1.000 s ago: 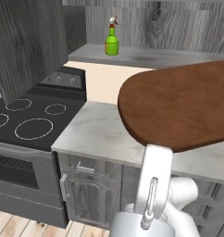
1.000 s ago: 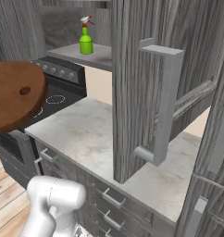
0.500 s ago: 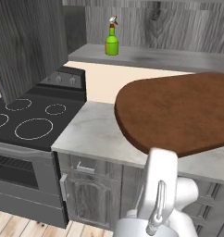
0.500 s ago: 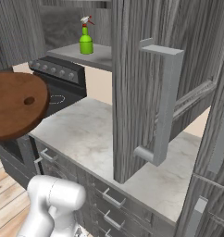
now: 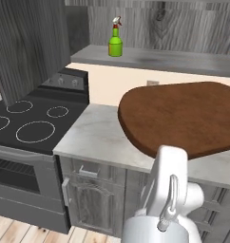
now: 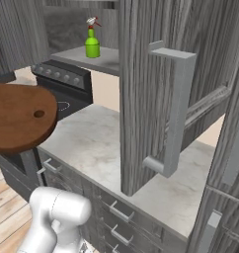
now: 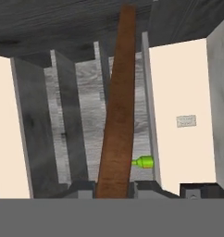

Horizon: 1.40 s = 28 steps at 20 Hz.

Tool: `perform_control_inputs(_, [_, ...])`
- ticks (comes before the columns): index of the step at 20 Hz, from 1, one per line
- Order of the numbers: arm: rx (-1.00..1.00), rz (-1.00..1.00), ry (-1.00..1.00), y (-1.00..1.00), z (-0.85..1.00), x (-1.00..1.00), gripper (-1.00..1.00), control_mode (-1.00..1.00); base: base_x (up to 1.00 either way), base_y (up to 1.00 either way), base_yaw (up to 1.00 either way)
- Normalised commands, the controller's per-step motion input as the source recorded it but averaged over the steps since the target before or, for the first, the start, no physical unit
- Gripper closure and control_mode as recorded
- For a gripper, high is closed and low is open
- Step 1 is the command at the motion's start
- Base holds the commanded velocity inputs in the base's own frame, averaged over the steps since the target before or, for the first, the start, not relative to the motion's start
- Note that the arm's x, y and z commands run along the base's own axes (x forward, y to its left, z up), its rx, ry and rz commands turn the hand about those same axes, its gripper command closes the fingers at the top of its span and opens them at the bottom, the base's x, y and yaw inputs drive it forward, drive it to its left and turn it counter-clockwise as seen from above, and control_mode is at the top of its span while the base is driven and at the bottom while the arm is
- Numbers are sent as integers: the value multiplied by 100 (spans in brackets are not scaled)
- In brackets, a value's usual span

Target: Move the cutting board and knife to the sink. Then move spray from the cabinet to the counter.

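We see the cutting board (image 5: 183,118) held up in the air over the surface (image 5: 95,135), lying roughly flat and level. From the left base view it is a broad reddish-brown slab with a rounded end toward the stovetop (image 5: 26,121), its wood grain faint and its top smooth. From the right base view the rounded end reaches in from the left edge, and a small dark hole sits near that end. No part of the board touches the marble-patterned surface below it.

In the hand view we look along the board edge-on: it runs as a long narrow brown strip from the bottom of the picture toward the top, tilted slightly to the right. Its lower end sits between the two dark fingertips (image 7: 84,189) of the gripper (image 7: 113,190), so the jaws are clamped on the board's edge, one on each face.

The spray (image 5: 115,43) stands upright on the light grey shelf (image 5: 183,59) of the cabinet (image 6: 156,74), well apart from the board. It is a bright green bottle with a narrow neck and a red-and-white trigger head. In the hand view a bit of its green body peeks out just beside the board's right edge.

The cabinet door (image 6: 146,99) with its pale bar handle hangs open over the surface in the right base view. Grey drawer fronts (image 5: 95,199) sit below the surface.
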Motion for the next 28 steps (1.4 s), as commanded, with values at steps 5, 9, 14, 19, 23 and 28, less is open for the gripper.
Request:
perform_control_inputs(5, [0,0,0,0,0,0,100,100,-22,15,10])
perform_control_inputs(9, [0,0,0,0,0,0,100,100,-47,65,13])
perform_control_inputs(14, [0,0,0,0,0,0,100,100,-65,81,10])
perform_control_inputs(19, [0,0,0,0,0,0,100,100,-68,91,8])
perform_control_inputs(23, [0,0,0,0,0,0,100,100,-42,100,7])
perform_control_inputs(28, [0,0,0,0,0,0,100,100,-7,100,7])
